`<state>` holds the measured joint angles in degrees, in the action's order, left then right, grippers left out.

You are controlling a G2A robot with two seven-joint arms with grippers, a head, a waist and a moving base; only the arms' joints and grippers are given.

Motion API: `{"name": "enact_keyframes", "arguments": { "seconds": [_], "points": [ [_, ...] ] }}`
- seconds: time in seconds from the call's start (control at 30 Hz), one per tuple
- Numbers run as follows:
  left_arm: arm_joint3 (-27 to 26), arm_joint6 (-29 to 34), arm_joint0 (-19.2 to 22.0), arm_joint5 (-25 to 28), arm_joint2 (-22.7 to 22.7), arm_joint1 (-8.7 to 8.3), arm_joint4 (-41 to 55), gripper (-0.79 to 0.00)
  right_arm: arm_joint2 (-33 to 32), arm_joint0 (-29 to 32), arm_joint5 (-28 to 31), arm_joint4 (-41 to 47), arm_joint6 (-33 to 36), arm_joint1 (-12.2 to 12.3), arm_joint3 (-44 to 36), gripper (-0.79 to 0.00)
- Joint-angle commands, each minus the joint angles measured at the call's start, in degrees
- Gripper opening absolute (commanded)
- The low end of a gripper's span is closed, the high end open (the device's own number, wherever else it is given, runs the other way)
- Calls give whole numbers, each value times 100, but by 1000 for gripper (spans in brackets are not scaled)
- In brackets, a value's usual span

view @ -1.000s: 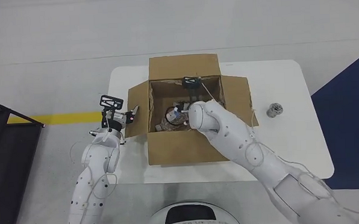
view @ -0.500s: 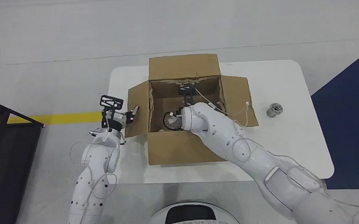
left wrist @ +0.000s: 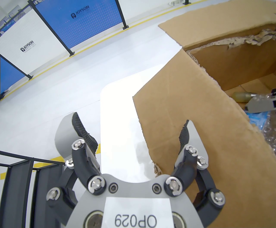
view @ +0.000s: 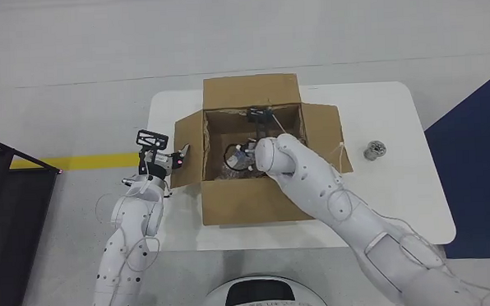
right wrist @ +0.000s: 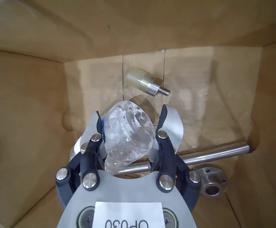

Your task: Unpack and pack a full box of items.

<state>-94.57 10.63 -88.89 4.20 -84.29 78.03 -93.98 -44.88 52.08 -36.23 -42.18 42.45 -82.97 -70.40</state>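
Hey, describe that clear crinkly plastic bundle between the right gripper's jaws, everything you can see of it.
The clear plastic bundle is crumpled, glossy see-through wrap, roughly egg-shaped, with a bit of blue showing at one side. The right gripper is closing around it, jaws at both sides, inside the cardboard box. A steel rod lies on the box floor behind it. What it wraps cannot be told.

box (view: 239, 203): 1 | wrapped bundle (right wrist: 127, 133): 1 | threaded fitting (right wrist: 146, 84): 1 | rod (right wrist: 215, 153): 1 | flange (right wrist: 215, 176): 1 | metal part (view: 376, 150): 1
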Motion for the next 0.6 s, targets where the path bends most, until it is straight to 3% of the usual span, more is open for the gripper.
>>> {"name": "enact_keyframes", "arguments": {
  "seconds": [0.0, 0.3, 0.47, 0.57],
  "points": [
    [0, 0, 0, 0, 0, 0, 0, 0, -302, 276, 14, -146, 21, 126, -522, -785],
    [0, 0, 0, 0, 0, 0, 0, 0, -1527, 1699, 357, -664, 1, 555, -2751, -785],
    [0, 0, 0, 0, 0, 0, 0, 0, -2137, 2324, 634, -424, -432, 646, -3501, -785],
    [0, 0, 0, 0, 0, 0, 0, 0, -2677, 2735, 785, 159, -914, 666, -3996, -785]
  ]
}}
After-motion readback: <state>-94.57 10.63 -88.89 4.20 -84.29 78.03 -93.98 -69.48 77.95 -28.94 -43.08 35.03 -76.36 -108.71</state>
